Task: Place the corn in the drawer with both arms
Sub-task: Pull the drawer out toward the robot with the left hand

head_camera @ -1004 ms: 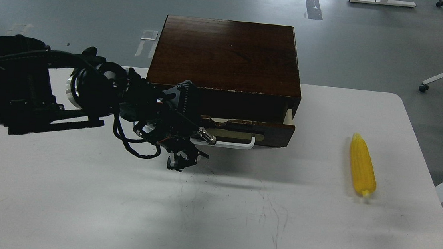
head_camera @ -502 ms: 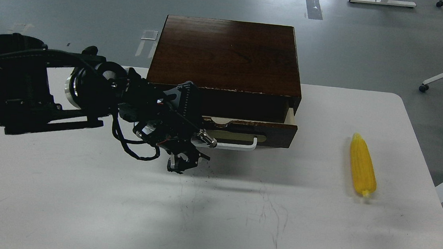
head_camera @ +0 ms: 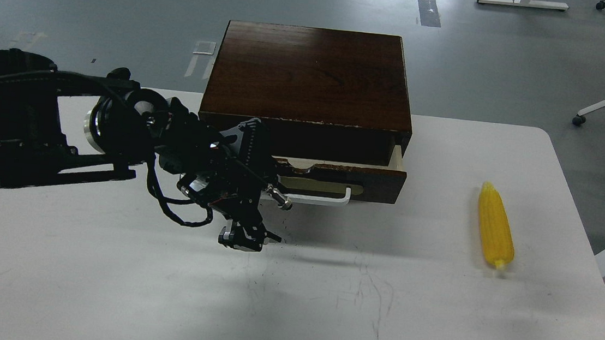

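In the head view, the left arm (head_camera: 38,125) reaches in and its gripper (head_camera: 244,236) hangs dark and end-on just below the drawer (head_camera: 342,180), covering the left end of the white handle (head_camera: 322,196); whether its fingers are parted cannot be told. The drawer stands slightly open. The corn (head_camera: 496,226) lies on the table (head_camera: 323,303), well to the right. The right gripper is out of frame.

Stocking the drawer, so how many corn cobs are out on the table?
1: the corn lies on the table's right side, apart from the wooden box.
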Tool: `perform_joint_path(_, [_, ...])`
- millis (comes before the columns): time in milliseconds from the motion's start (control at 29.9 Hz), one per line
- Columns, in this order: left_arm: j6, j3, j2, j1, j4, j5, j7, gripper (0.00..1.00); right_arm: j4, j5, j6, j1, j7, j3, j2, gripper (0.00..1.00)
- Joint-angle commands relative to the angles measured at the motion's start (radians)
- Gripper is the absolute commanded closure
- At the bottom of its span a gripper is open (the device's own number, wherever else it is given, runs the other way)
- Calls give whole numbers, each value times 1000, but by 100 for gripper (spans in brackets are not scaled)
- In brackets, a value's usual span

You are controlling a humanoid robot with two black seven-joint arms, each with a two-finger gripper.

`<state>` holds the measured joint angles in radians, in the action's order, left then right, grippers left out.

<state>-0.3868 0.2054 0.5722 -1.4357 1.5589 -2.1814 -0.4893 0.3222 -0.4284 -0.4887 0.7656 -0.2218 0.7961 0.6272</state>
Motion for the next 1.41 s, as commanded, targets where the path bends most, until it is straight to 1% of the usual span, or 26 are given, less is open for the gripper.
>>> perform_joint_path(0, [0, -1, -6, 6, 0, 0, 1, 23, 0, 0, 0, -2, 1, -1, 0, 0])
perform_joint_path(134, [0, -1, -9, 11, -2, 0, 1, 37, 0, -1, 0, -5, -1, 0, 0, 0])
perform_joint_path(167, [0, 0, -9, 11, -3, 0, 1, 44, 0, 0, 0, -5, -1, 0, 0, 0])
perform_joint_path(201, [0, 0, -11, 11, -3, 0, 1, 47, 0, 0, 0, -6, -1, 0, 0, 0])
perform_joint_path(234, [-3, 0, -9, 11, -3, 0, 1, 54, 0, -1, 0, -6, -1, 0, -1, 0])
perform_joint_path(301, [-12, -1, -9, 9, -3, 0, 1, 60, 0, -1, 0, -6, -1, 0, -1, 0])
perform_joint_path(368, [-12, -1, -9, 9, -3, 0, 1, 60, 0, 0, 0, -6, -1, 0, -1, 0])
perform_joint_path(468, [-14, -1, -9, 9, -3, 0, 1, 56, 0, 0, 0, -8, -1, 0, -3, 0])
perform_joint_path(535, [-14, -1, -11, 9, -2, 0, 1, 51, 0, 0, 0, -8, -1, 0, -3, 0])
perform_joint_path(669, [-14, -1, -12, 9, -3, 0, 1, 49, 0, 0, 0, -8, -1, 0, -3, 0])
perform_joint_path(703, [-15, -1, -12, 9, -3, 0, 1, 45, 0, 0, 0, -8, -1, 0, -3, 0])
perform_joint_path(736, [-17, -1, -12, 9, -3, 0, 1, 37, 0, 0, 0, -8, -1, 0, -3, 0])
perform_joint_path(770, [-17, -1, -12, 9, -3, 0, 1, 37, 0, 0, 0, -8, -1, 0, -3, 0])
perform_joint_path(803, [-20, -1, -12, 9, -3, 0, 1, 28, 0, 0, 0, -9, -1, -1, -3, 0])
perform_joint_path(836, [-24, -1, -12, 11, -3, 0, 1, 24, 0, 0, 0, -9, -1, -1, -4, 0])
perform_joint_path(1171, [-30, -3, -15, 15, -3, 0, 1, 24, 0, 0, 0, -5, -1, -1, -4, 0])
perform_joint_path(1271, [-30, -3, -23, 17, -3, 0, 1, 21, 0, 0, 0, -3, -1, -1, -4, 0])
perform_joint_path(1338, [-30, -3, -23, 17, -3, 0, 26, 20, 0, 0, 0, -3, -1, -1, -3, 0])
perform_joint_path(1372, [-30, -3, -25, 17, -3, 0, 56, 20, 0, 0, 0, -3, -1, -1, -4, 0])
